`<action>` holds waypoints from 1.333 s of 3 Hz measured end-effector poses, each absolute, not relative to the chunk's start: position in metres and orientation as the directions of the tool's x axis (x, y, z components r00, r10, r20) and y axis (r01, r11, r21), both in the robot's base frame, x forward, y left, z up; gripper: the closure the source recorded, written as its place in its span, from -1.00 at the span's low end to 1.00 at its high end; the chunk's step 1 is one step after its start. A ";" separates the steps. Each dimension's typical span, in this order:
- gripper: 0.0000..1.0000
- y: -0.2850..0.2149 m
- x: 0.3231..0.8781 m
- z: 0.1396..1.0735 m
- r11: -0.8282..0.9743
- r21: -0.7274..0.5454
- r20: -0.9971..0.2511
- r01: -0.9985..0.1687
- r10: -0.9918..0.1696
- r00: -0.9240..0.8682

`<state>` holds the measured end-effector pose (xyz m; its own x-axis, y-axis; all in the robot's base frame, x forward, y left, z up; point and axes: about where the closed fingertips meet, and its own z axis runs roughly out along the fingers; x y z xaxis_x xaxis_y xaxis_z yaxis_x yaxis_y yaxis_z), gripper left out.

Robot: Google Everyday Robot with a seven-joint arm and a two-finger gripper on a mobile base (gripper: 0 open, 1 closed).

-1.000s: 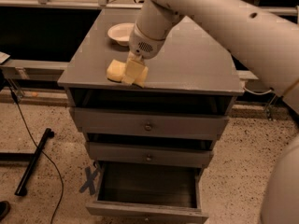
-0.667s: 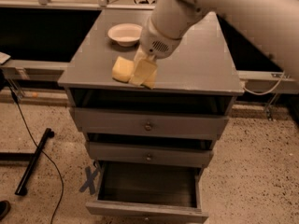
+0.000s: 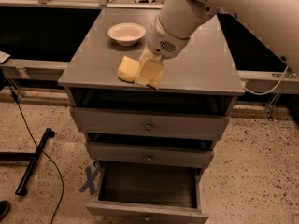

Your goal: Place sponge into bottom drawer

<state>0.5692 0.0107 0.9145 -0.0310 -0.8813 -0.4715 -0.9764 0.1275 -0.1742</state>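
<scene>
A taped cross (image 3: 89, 180) marks the floor left of the cabinet. The bottom drawer (image 3: 147, 210) stands pulled out, its inside dark. The two upper drawers (image 3: 148, 126) are partly open. A white bowl (image 3: 126, 33) sits at the back of the surface (image 3: 201, 69). The sponge (image 3: 127, 69) is in the air above the front part of the surface, touching the left side of the hand (image 3: 150, 73). Its right end is hidden, so its long axis cannot be told. The hand grips it.
</scene>
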 end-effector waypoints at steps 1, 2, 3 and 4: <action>1.00 -0.002 0.560 0.882 0.140 -0.154 -0.557 -0.978 -0.830 -0.031; 1.00 -0.025 0.544 0.853 0.191 -0.141 -0.656 -0.971 -0.753 -0.053; 1.00 -0.044 0.542 0.855 0.224 -0.150 -0.665 -0.963 -0.744 -0.069; 1.00 -0.040 0.542 0.855 0.217 -0.150 -0.663 -0.965 -0.746 -0.065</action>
<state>0.5416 -0.0396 0.8553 -0.0647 -0.7457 -0.6631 -0.9646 0.2170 -0.1499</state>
